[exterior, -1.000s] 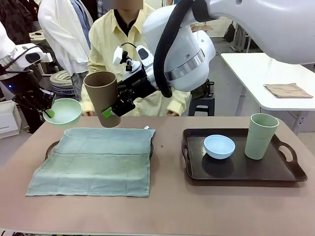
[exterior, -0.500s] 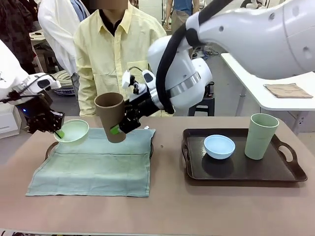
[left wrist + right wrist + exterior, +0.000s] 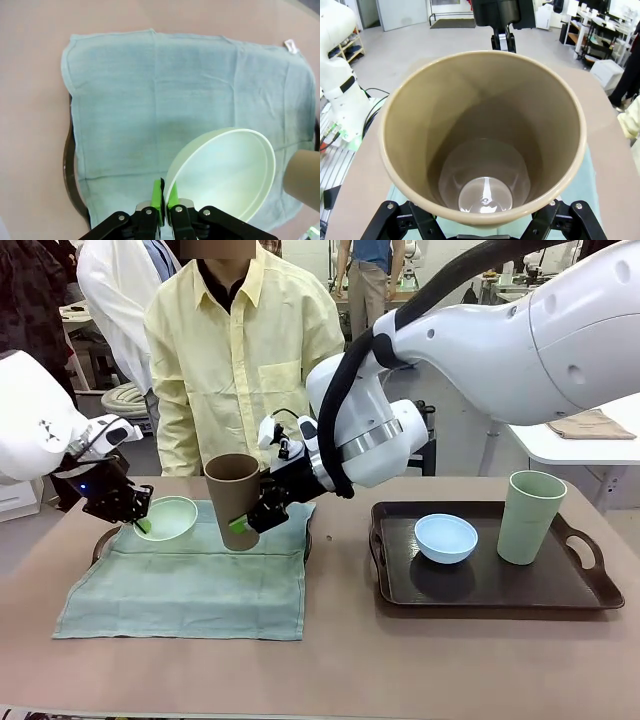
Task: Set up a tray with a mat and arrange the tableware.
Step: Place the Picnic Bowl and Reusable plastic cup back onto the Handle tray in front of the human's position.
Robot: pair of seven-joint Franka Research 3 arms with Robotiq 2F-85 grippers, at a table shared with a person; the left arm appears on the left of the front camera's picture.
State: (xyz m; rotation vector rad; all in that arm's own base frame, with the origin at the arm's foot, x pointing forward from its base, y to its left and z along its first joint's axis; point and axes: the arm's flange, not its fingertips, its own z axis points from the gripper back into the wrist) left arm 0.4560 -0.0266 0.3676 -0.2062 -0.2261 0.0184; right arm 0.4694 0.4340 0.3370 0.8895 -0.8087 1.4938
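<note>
My left gripper (image 3: 141,522) is shut on the rim of the mint green bowl (image 3: 170,517), which tilts low over the far left corner of the teal mat (image 3: 190,565). The left wrist view has the pads (image 3: 158,194) pinching the bowl's rim (image 3: 225,167) above the mat (image 3: 170,90). My right gripper (image 3: 246,521) is shut on the brown cup (image 3: 232,498), held upright over the mat's far edge. Its black fingers (image 3: 400,220) clasp the cup (image 3: 482,135) from both sides. The mat covers a dark tray (image 3: 101,540).
A second dark tray (image 3: 500,590) at the right holds the light blue bowl (image 3: 446,537) and the pale green cup (image 3: 530,515). A person in a yellow shirt (image 3: 240,350) stands at the far edge, behind the mat. The near table (image 3: 330,670) is bare.
Both arms came down toward the mat. The left gripper carried the green bowl right and lower; the right gripper lowered the brown cup slightly rightward. The right arm's bulk came down beside the person.
</note>
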